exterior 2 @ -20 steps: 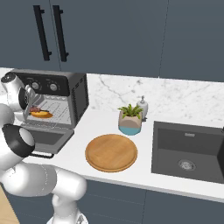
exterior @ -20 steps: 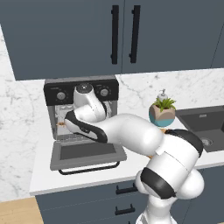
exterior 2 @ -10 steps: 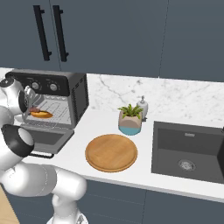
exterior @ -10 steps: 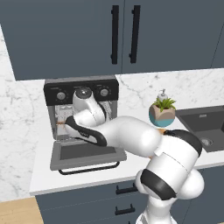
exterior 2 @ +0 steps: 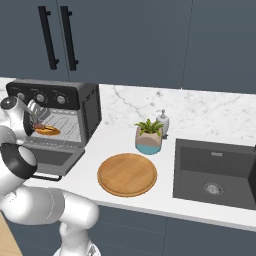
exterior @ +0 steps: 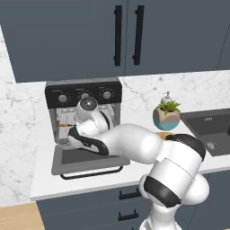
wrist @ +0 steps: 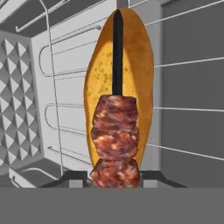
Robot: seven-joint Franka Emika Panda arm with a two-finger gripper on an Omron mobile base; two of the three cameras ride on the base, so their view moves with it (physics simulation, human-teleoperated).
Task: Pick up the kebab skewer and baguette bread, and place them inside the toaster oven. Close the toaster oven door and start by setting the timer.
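The hand (wrist: 114, 178) sits at the bottom centre of the hand view, inside the toaster oven (exterior 2: 75, 107), its two dark tips flanking the lowest meat chunk of the kebab skewer (wrist: 115, 140). The jaws look closed on that chunk, though they seem to be only just starting to slacken — a release may be beginning, so I cannot call the grip firm.

Compared with a second ago, the arm has come down and back a little: in the left base view the wrist now sits lower and nearer the open door at centre left of the frame. The skewer lies along the baguette bread (wrist: 120, 83), its stick running up the middle of the golden loaf towards the top of the hand view; whether it rests on the loaf or hangs just above it I cannot tell.

In the right base view, at left, the loaf shows orange on the wire rack inside the cavity. The toaster oven door (exterior: 85, 159) hangs open, flat, below the arm in the left base view.

My reading — both foods are now inside, so the placing step is almost done. Left to do: let go, withdraw, shut the door, turn the timer knob.
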